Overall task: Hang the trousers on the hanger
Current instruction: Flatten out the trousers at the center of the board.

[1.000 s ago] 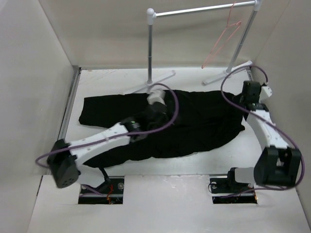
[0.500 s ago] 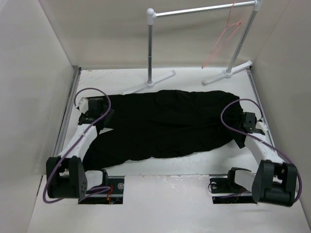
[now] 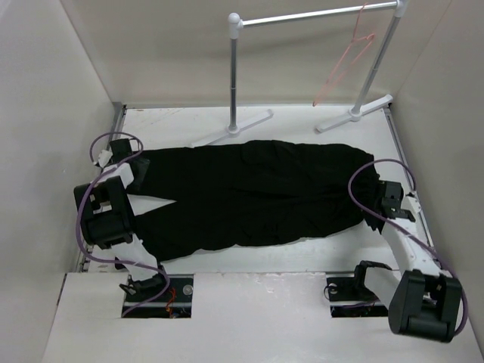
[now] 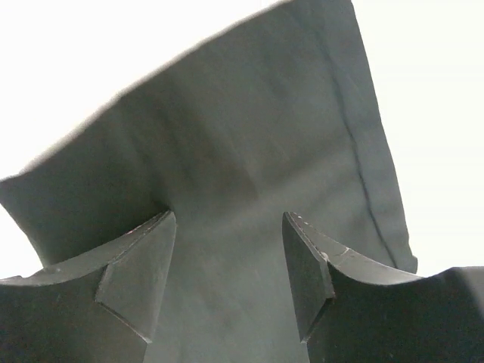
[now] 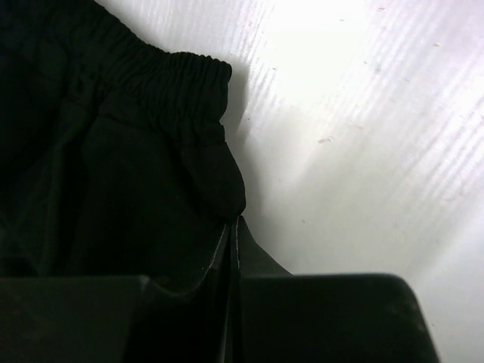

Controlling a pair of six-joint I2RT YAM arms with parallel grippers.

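Across the table (image 3: 302,257) lies one pair of trousers (image 3: 249,189); one hanger (image 3: 344,64) hangs behind. My left claw (image 4: 229,249) gapes; my right claw (image 5: 233,227) pinches the waistband (image 5: 170,76).

A flat white tabletop (image 3: 302,261) is shown. Large plain black soft-fabric trousers (image 3: 249,193) are spread flat across its middle, and a grey-white metal-tube clothes rack (image 3: 234,83) is stood along its far edge, just beyond them.
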